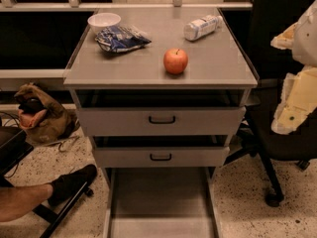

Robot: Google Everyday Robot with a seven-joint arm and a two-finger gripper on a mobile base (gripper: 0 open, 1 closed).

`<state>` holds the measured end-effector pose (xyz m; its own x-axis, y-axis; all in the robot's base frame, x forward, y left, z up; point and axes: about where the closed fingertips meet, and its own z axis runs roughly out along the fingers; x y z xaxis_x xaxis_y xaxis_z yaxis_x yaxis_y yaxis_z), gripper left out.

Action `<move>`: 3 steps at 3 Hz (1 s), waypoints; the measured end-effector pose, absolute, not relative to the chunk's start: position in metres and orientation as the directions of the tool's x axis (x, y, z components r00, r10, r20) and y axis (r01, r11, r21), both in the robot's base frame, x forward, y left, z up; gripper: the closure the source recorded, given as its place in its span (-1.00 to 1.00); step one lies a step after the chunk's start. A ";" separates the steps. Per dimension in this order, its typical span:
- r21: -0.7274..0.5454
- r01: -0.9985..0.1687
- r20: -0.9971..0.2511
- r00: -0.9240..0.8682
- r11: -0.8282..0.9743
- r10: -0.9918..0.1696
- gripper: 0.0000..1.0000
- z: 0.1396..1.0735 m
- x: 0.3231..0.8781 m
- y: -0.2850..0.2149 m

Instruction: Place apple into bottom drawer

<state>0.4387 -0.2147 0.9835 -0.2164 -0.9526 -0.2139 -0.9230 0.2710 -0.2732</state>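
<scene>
The red-orange apple stands upright on the grey cabinet top, near its front middle. The bottom drawer is pulled far out toward me at floor level; its flat grey floor is bare. My gripper is the white and yellowish shape at the right edge of the camera view. It hangs well to the right of the apple, past the cabinet's right side, and touches nothing.
A white bowl, a blue snack bag and a lying plastic bottle share the top. The two upper drawers stand slightly open. A black office chair is at right; a person's leg and a brown bag are at left.
</scene>
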 end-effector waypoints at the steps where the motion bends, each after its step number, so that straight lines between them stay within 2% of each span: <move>1: -0.274 -0.923 -0.214 -0.216 0.271 -0.953 -1.00 0.984 0.439 -0.215; 3: -0.286 -0.926 -0.310 -0.155 0.247 -0.938 -1.00 0.961 0.484 -0.188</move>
